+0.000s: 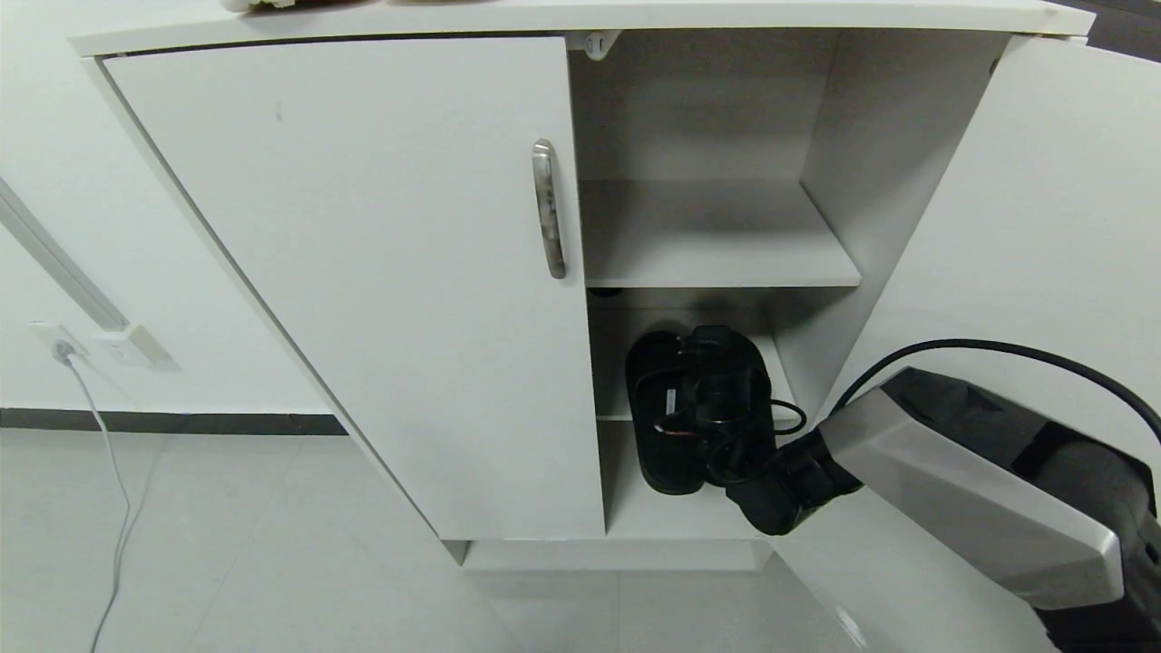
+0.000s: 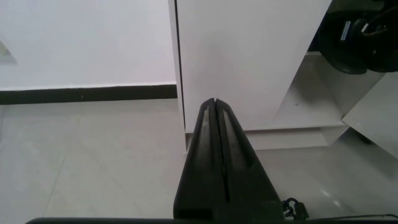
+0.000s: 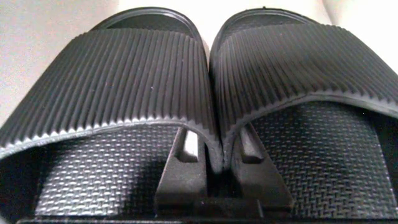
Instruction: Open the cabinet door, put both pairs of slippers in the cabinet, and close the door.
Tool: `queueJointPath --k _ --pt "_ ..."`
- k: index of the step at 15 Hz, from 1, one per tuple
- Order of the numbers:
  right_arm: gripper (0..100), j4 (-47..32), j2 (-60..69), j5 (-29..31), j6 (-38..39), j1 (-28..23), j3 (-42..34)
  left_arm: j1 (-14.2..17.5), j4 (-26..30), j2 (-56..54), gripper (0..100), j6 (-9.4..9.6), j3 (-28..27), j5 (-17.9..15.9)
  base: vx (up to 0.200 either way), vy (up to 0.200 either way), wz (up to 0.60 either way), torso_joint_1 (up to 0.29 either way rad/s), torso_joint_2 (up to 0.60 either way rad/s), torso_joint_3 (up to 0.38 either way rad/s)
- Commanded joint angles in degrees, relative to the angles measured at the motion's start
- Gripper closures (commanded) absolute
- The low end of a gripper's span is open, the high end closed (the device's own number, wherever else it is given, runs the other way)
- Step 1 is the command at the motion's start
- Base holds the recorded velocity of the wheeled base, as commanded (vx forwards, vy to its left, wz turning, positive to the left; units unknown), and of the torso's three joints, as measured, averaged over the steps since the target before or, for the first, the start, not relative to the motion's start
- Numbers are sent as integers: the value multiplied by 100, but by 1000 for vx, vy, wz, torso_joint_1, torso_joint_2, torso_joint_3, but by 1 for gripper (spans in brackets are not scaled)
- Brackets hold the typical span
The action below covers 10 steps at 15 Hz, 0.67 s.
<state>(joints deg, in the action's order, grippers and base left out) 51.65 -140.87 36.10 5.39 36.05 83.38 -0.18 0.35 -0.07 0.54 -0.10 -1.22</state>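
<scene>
A pair of black ribbed slippers is in the lower compartment of the white cabinet, under the shelf. My right gripper reaches in through the open right side and is shut on the pair. In the right wrist view its fingers pinch the two inner strap edges of the slippers together. The cabinet's left door, with a metal handle, is closed, and the right door is swung wide open. My left gripper is shut and empty, low over the floor, pointing at the cabinet base.
The open right door stands close beside my right arm. A wall socket with a hanging cable is at the left. Light tiled floor lies before the cabinet. Some items rest on the cabinet top.
</scene>
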Motion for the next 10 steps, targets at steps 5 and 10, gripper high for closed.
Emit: queueJointPath --k 5,10 --pt "100 -481 -335 47 -11 -115 1057 1 0 7 100 -1 1 -1 0 0 0 0 0 0" --pt "100 -621 -678 55 -38 -282 1637 1 0 7 100 8 1 8 0 0 0 0 0 0"
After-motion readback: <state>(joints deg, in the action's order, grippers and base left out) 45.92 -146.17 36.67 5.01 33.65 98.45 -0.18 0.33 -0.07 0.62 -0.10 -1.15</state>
